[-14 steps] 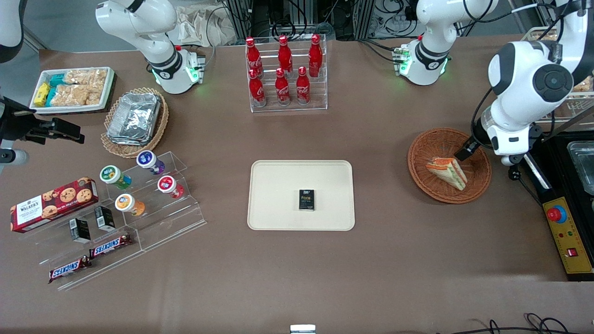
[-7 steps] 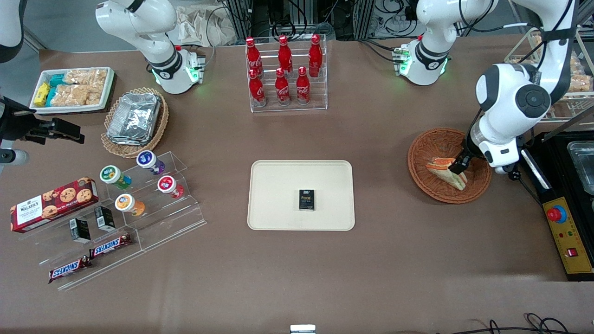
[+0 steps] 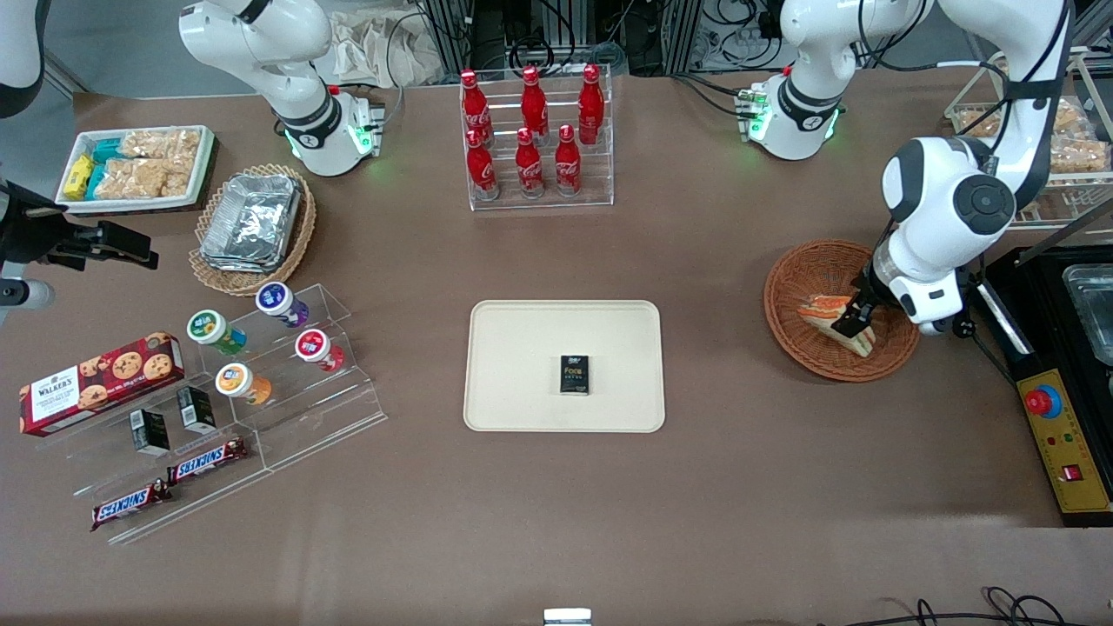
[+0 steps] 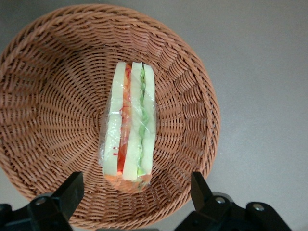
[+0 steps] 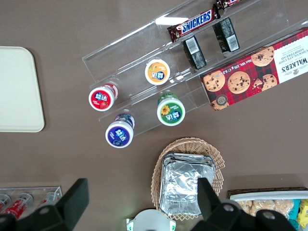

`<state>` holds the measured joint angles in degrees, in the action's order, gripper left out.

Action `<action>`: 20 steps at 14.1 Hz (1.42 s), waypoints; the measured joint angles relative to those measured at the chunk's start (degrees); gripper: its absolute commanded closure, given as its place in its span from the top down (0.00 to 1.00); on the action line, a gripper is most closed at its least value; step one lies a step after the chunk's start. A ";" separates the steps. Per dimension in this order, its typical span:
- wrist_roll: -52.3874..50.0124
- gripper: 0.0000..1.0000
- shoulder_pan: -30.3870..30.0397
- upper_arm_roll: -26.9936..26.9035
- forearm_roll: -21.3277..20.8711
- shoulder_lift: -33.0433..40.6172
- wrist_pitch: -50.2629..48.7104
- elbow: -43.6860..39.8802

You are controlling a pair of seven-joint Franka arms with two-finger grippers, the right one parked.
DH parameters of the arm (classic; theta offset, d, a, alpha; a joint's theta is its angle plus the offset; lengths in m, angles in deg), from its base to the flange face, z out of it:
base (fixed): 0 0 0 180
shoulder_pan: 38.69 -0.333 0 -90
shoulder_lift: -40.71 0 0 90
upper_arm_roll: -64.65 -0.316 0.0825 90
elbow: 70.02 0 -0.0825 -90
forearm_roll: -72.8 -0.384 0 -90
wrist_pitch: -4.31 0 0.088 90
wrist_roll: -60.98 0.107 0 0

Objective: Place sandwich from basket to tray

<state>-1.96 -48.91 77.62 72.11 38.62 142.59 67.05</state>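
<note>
My gripper (image 3: 850, 320) hangs over the basket (image 3: 804, 274), with the jaws spread wide and holding nothing. In the wrist view one finger (image 4: 67, 195) stands on each side of the sandwich (image 4: 129, 127), and there is free space between each finger and the wrap. The sandwich lies in the middle of the basket, standing on one cut side, so its bread and filling layers face up to me. Its long axis runs between my fingers, so the jaws close across the thin direction, bread to bread. I judge this alignment good for a grasp; I only need to go straight down before closing. The basket stands between the tray and the black appliance at my arm's end. The tray (image 3: 522, 348) lies at the middle of the table, well apart, with a small dark box (image 3: 574, 375) on it.
</note>
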 measured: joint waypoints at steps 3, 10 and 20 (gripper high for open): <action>0.00 1.00 -0.08 -0.14 0.00 -1.61 3.09 0.95; 0.50 0.18 -0.18 -0.99 -1.03 -5.70 8.10 2.08; 2.17 0.00 -0.13 -0.92 -6.93 -7.29 8.41 1.77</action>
<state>0.20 -49.04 76.70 65.18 31.32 151.00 68.82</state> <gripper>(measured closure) 0.661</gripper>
